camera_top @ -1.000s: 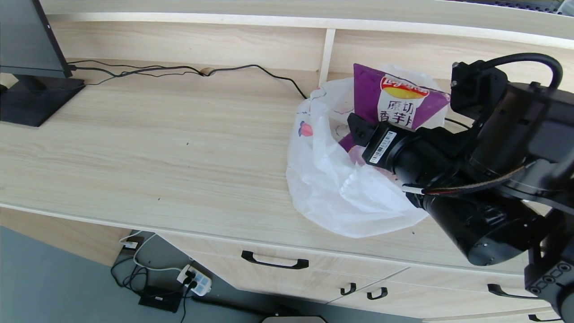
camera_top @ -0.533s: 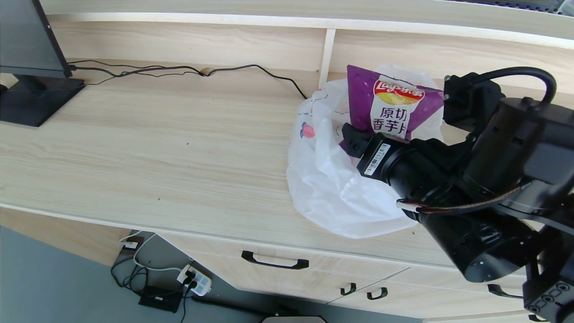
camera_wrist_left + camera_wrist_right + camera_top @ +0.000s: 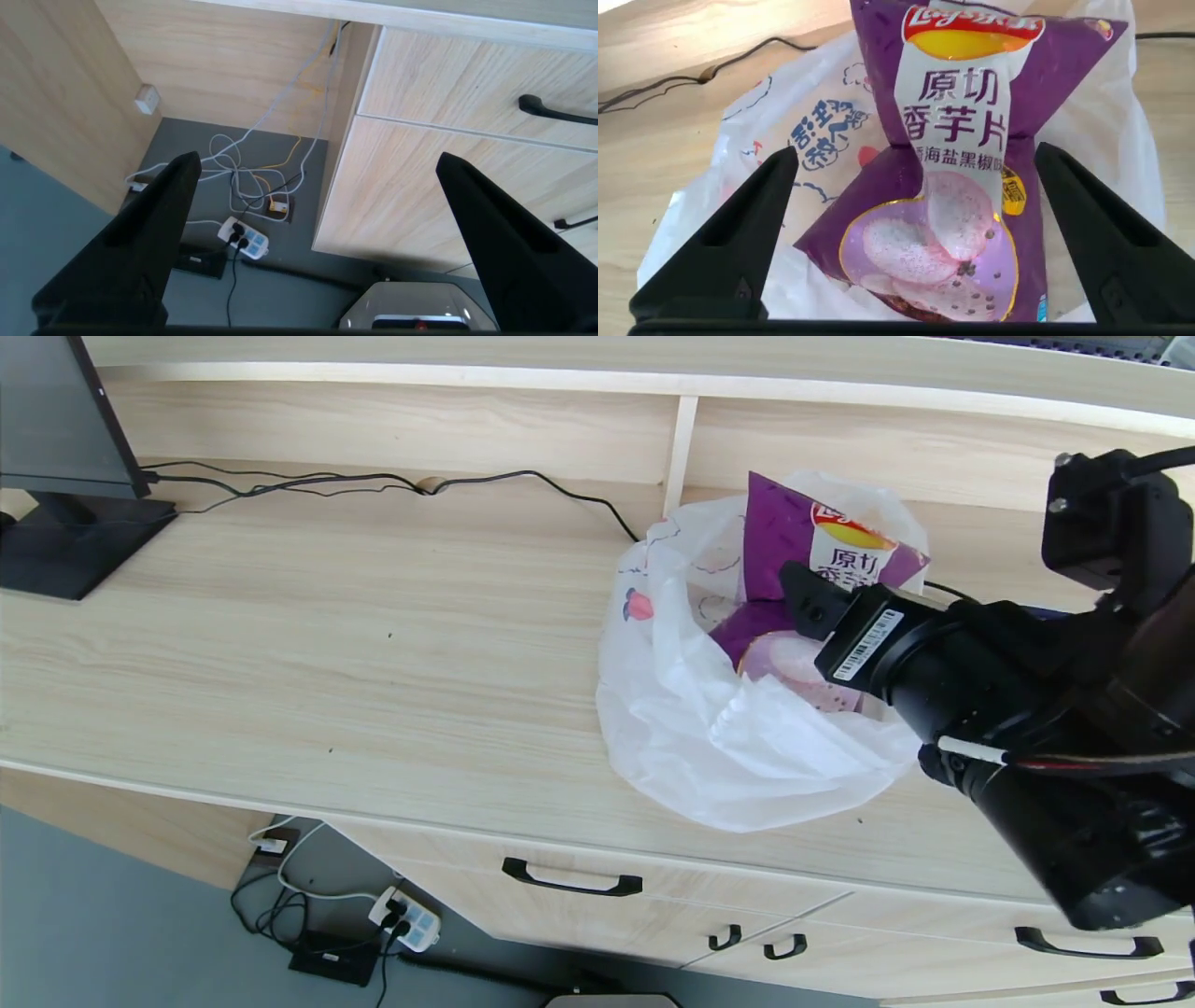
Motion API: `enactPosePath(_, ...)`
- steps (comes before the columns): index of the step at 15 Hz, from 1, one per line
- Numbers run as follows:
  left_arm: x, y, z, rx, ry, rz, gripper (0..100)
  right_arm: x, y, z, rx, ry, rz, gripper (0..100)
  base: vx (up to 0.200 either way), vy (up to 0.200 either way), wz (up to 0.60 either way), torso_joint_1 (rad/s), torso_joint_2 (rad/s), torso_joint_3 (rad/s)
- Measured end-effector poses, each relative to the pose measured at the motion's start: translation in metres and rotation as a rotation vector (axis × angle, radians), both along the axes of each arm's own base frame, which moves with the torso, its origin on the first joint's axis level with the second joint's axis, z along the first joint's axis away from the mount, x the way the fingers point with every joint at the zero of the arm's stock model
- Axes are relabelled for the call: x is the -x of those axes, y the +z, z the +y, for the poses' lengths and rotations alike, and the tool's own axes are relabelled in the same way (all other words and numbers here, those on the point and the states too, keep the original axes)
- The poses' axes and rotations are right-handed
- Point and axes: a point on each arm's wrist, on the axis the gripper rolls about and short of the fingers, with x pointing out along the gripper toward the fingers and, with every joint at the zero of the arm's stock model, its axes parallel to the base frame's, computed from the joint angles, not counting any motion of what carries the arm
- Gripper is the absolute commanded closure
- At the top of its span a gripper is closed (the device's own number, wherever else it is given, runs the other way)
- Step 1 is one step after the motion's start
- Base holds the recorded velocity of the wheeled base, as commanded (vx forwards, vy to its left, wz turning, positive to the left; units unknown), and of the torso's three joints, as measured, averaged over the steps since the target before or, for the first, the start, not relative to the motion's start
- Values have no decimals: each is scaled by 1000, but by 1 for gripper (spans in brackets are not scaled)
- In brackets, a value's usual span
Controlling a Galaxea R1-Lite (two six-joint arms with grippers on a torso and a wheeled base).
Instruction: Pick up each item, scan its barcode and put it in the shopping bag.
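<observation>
A purple chip bag (image 3: pixel 822 555) leans inside the white plastic shopping bag (image 3: pixel 691 709) on the right of the wooden counter. Its top sticks out above the bag's rim. In the right wrist view the chip bag (image 3: pixel 962 187) lies creased in the shopping bag (image 3: pixel 785 159). My right gripper (image 3: pixel 915 159) is open, with its fingers spread wide on either side of the chip bag and apart from it. In the head view the right gripper (image 3: pixel 808 616) sits at the bag's right side. My left gripper (image 3: pixel 318 163) hangs open below the counter, over the floor.
A monitor (image 3: pixel 56 448) stands at the far left of the counter, with black cables (image 3: pixel 373 481) running along the back wall. A shelf divider (image 3: pixel 681 448) rises behind the bag. Drawers with black handles (image 3: pixel 571 879) are under the counter, and a power strip (image 3: pixel 406 915) lies on the floor.
The right arm has drawn back to the right. The chip bag still sits at about the same height in the shopping bag with the fingers spread off it.
</observation>
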Motion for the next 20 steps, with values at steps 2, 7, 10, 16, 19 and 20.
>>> enactPosePath(2,0,0,0,0,0,1,0,3,9,-8,-10,-14,-25,0,0,0,0,0,0,0)
enactPosePath(7,0,0,0,2,0,0,0,20,26,-31,11,-36,-74,0,0,0,0,0,0,0)
enactPosePath(10,0,0,0,1,0,0,0,53,16,-60,86,-29,-77,0,0,0,0,0,0,0)
enactPosePath(16,0,0,0,2,0,-1,0,128,-56,-144,221,-68,-22,0,0,0,0,0,0,0)
enactPosePath(19,0,0,0,1,0,0,0,152,-99,-173,358,-17,53,0,0,0,0,0,0,0)
enactPosePath(20,0,0,0,2,0,-1,0,158,-113,-181,419,21,84,0,0,0,0,0,0,0)
